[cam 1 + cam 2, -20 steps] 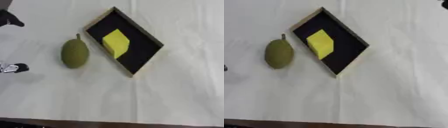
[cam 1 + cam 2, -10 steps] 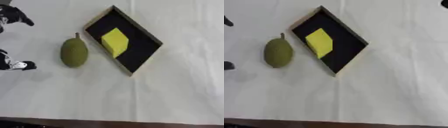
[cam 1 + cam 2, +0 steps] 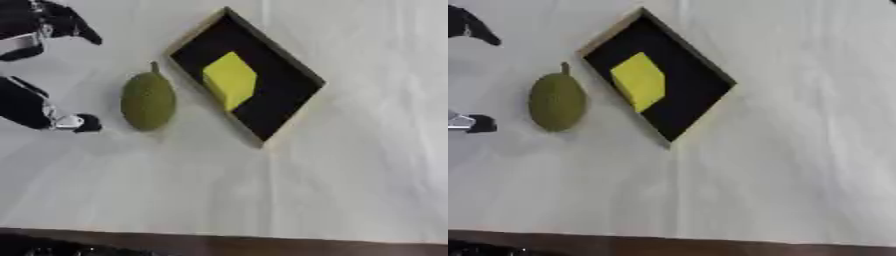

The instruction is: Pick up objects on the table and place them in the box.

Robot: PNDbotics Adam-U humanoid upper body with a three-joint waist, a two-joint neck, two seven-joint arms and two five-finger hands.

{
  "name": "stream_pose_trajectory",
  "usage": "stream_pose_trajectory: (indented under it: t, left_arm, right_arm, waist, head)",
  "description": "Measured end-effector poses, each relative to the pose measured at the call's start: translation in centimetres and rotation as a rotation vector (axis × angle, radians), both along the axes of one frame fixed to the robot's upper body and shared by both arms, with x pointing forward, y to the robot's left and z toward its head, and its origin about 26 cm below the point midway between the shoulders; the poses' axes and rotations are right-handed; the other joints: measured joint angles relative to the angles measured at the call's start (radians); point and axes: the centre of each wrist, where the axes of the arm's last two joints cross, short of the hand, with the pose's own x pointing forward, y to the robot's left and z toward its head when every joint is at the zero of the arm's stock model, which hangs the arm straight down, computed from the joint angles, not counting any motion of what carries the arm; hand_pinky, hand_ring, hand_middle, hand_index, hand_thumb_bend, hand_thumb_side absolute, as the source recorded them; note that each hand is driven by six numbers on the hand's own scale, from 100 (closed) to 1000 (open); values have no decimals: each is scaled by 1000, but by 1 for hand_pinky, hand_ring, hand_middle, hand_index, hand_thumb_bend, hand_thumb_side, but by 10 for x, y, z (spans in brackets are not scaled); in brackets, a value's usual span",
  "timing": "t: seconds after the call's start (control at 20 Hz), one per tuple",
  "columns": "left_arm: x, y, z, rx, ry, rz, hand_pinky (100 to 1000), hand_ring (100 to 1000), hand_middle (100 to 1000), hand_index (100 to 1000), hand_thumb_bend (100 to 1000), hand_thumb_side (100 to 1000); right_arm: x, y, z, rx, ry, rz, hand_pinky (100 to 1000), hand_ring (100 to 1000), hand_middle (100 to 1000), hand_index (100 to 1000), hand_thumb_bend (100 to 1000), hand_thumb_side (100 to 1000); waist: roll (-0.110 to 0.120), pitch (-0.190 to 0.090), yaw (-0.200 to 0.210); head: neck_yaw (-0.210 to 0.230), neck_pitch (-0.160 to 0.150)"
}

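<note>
Risk of nudging the green fruit [image 3: 148,101], lying on the worktop [image 3: 350,175] just beyond the left hand [image 3: 39,107]'s spread-apart fingers [image 3: 86,123], and rolling it against the box [image 3: 289,95] holding the yellow block [image 3: 230,80].

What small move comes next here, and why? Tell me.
Probably move the left hand a little further right until its spread fingers straddle the green fruit. The fruit lies on the white table just left of the box, untouched, while the yellow block is already inside.
</note>
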Motion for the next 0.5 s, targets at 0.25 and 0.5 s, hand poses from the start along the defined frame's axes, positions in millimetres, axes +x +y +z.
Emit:
stream_pose_trajectory:
  t: [0.25,0.5]
  left_arm:
    - [4,-10,-1,46,17,-24,881,853,818,881,694,488]
    - [10,-13,-7,107,53,-12,906,875,847,891,713,432]
  right_arm:
    - [0,0,0,7,-5,-4,800,716,663,808,100,627]
    - [0,1,1,13,-11,1,800,715,663,807,100,630]
  waist:
    - [1,-4,0]
    - [5,-4,0]
  head:
    - [-24,-17]
    - [-33,-26]
